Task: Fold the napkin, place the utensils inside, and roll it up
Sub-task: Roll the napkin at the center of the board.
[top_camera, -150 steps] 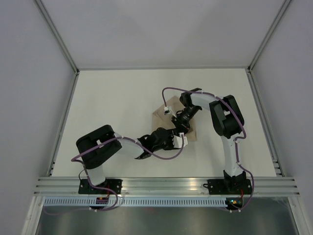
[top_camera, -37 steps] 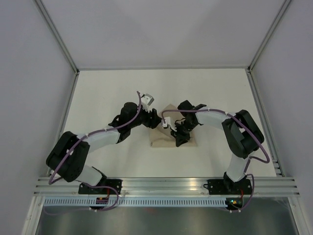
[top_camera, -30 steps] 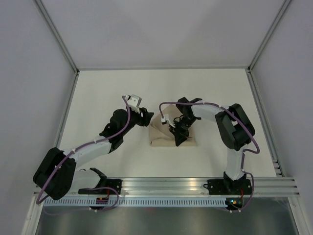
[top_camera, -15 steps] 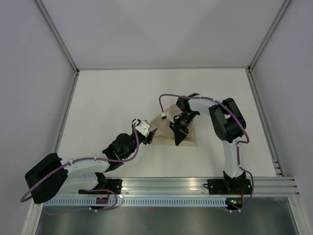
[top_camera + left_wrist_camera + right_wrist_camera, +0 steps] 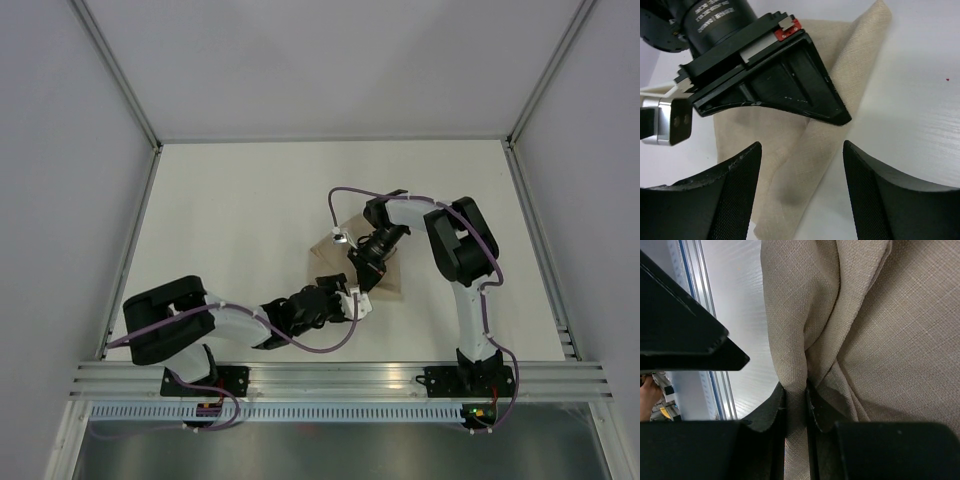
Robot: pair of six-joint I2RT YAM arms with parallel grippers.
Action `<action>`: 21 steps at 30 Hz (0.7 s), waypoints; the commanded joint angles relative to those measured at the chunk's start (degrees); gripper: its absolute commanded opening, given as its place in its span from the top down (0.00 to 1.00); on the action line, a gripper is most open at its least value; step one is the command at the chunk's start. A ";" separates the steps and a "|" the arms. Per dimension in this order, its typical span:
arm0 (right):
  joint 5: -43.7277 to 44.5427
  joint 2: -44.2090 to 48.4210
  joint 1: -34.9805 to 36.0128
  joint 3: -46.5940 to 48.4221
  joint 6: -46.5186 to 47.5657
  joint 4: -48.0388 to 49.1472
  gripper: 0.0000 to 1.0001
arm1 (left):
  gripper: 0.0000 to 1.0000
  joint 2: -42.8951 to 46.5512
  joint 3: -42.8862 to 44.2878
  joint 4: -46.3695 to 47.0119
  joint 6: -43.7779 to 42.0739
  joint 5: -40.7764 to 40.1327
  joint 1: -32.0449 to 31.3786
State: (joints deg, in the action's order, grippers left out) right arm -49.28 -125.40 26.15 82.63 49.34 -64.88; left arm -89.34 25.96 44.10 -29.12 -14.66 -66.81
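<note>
The beige napkin (image 5: 326,246) lies bunched and partly rolled at mid-table, mostly under the two grippers. My right gripper (image 5: 362,276) is shut on a raised fold of the cloth (image 5: 795,385), pinched between its fingers (image 5: 771,410). My left gripper (image 5: 349,301) is open and empty just in front of the napkin's near edge. In the left wrist view its jaws stand wide on either side of a rolled strip of napkin (image 5: 807,145), with the right gripper's black finger (image 5: 790,85) just beyond. The fork is hidden.
The white table (image 5: 230,200) has low metal rails at its left and right sides and an aluminium rail (image 5: 330,378) along the near edge. Grey walls close in the back and sides. The two arms almost meet over the napkin.
My left arm swung from the napkin's left side round to its near edge, its gripper now facing the cloth. My right gripper stayed on the napkin, shifting only slightly.
</note>
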 commanded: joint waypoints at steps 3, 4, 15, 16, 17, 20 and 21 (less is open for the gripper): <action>10.34 -4.67 -0.66 -0.98 3.48 5.03 1.00 | 0.28 -3.91 4.19 -2.34 -6.38 5.33 -0.43; 10.34 -4.93 -0.75 -0.89 3.57 4.77 1.00 | 0.28 -4.43 4.63 -3.04 -6.56 5.69 -0.43; 9.55 -6.43 -1.45 0.78 4.45 3.01 0.99 | 0.30 -10.59 7.09 -4.90 -6.12 7.71 1.85; 9.38 -6.69 -1.45 0.87 4.53 2.66 1.00 | 0.31 -11.11 7.61 -5.77 -6.03 7.80 2.20; 9.29 -6.78 -1.45 1.04 4.62 2.39 1.00 | 0.32 -11.29 7.88 -6.47 -6.03 8.15 2.47; 9.11 -7.40 -1.72 1.57 4.89 1.69 1.00 | 0.39 -12.08 9.20 -9.90 -5.07 10.43 3.35; 9.11 -7.57 -1.81 1.83 5.06 1.51 1.00 | 0.41 -12.35 9.55 -10.78 -4.80 11.39 3.52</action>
State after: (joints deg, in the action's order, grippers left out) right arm -51.59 -128.60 24.82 85.10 49.98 -68.53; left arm -99.90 33.89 38.87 -33.61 -7.05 -64.07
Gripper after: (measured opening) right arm 0.215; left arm 0.608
